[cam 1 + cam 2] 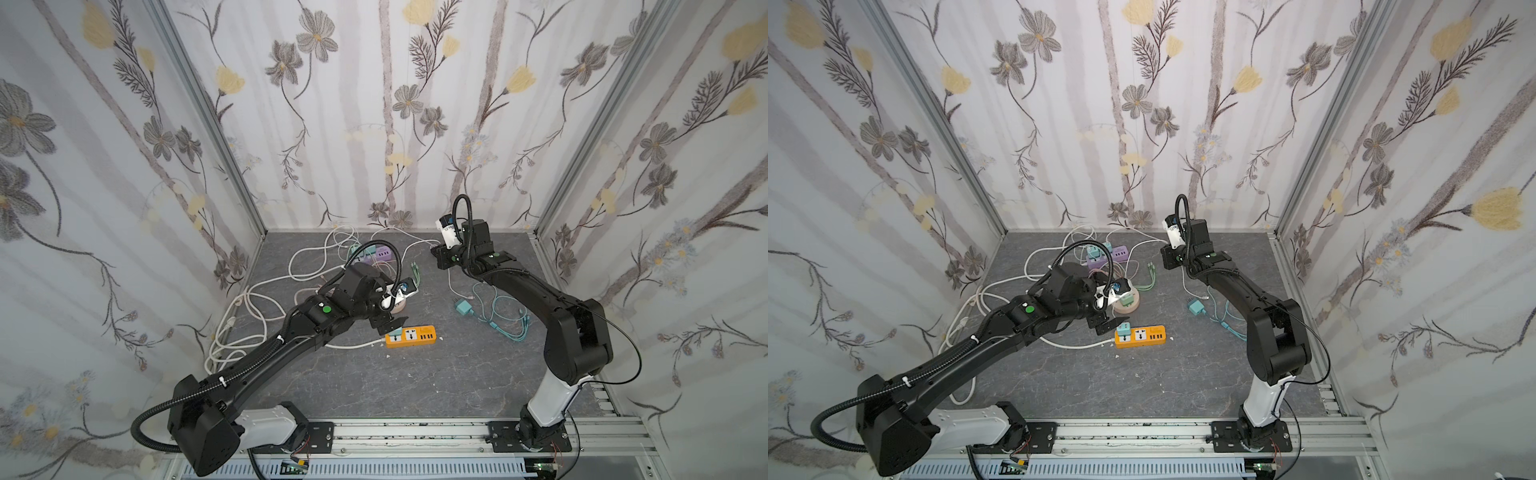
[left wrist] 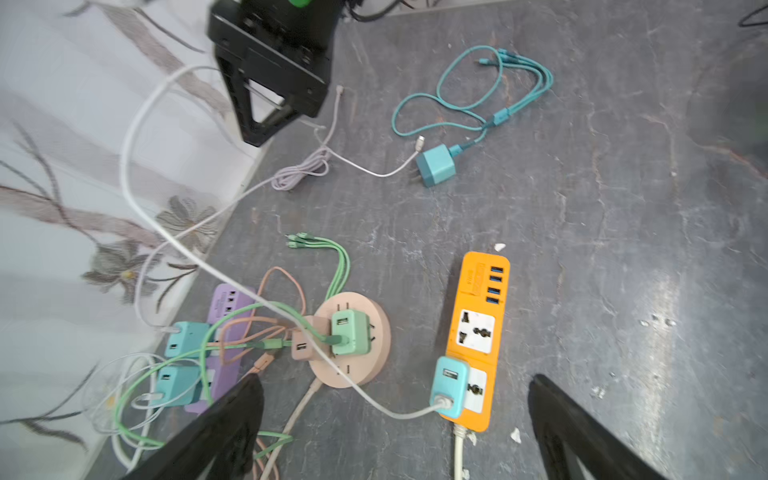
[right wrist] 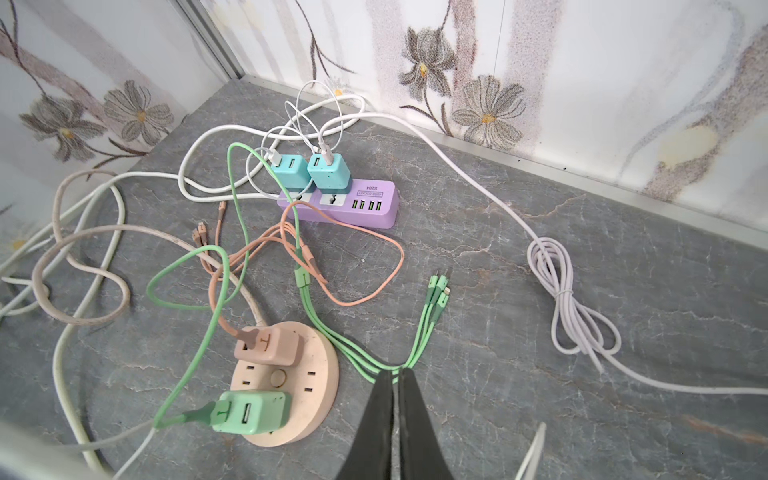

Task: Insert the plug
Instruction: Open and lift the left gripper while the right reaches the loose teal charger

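A teal plug [image 2: 449,386] with a white cable sits pushed into the end socket of the orange power strip [image 2: 478,307]; both top views show it too [image 1: 1124,331]. My left gripper [image 2: 397,381] hangs well above it, open wide and holding nothing, with the plug apart from both fingers. In a top view it hovers over the strip's left end [image 1: 392,326]. My right gripper [image 3: 397,374] is shut on the white cable, raised over the green cable ends near the back [image 1: 435,250]. A second teal plug [image 2: 436,168] lies loose on the table.
A round beige socket hub [image 3: 291,382] carries a green and a pink charger. Behind it a purple strip [image 3: 349,205] holds two teal chargers. White, green, pink and lilac cables tangle over the back left of the table. Walls close in on three sides.
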Robot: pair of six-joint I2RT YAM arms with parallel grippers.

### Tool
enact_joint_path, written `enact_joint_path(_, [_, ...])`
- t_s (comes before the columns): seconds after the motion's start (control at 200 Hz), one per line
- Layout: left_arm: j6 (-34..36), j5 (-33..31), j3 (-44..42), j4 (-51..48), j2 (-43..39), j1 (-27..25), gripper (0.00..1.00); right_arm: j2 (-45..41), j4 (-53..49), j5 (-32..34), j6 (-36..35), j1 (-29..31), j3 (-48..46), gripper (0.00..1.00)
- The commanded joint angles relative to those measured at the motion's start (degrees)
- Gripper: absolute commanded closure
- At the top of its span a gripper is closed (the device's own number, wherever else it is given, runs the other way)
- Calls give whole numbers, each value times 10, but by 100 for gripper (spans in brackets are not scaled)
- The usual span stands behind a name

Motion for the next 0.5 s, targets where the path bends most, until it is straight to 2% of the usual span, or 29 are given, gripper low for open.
enact_joint_path(0.0, [-30,-57,-21,95,-22,4,0,16,-12,-11,-68,-6,36,92])
enact_joint_path(0.1, [-69,-114,-19,115,-25,9,0,20,18,-1,-74,-18,55,92])
enact_joint_path(0.16, [-89,-134,-16,119,-25,15,0,21,30,-11,-72,-28,61,89])
enact_joint_path(0.235, [-104,-146,-16,127,-28,17,0,13,26,-29,-82,-32,60,67])
enact_joint_path(0.355, [-120,-152,-20,136,-31,19,0,-23,17,-38,-122,-33,11,49])
enact_joint_path(0.415, [-127,-158,-24,147,-29,20,0,-44,14,-29,-130,-37,-19,32])
enact_joint_path(0.425, [-128,-160,-25,149,-29,21,0,-48,13,-27,-130,-38,-24,26])
enact_joint_path(0.435, [-128,-161,-26,150,-28,22,0,-51,12,-25,-130,-39,-29,11])
enact_joint_path(0.445, [-129,-162,-27,152,-28,22,0,-55,11,-23,-131,-40,-33,4])
enact_joint_path(0.495, [-134,-163,-27,156,-24,25,0,-73,0,-13,-134,-44,-54,1])
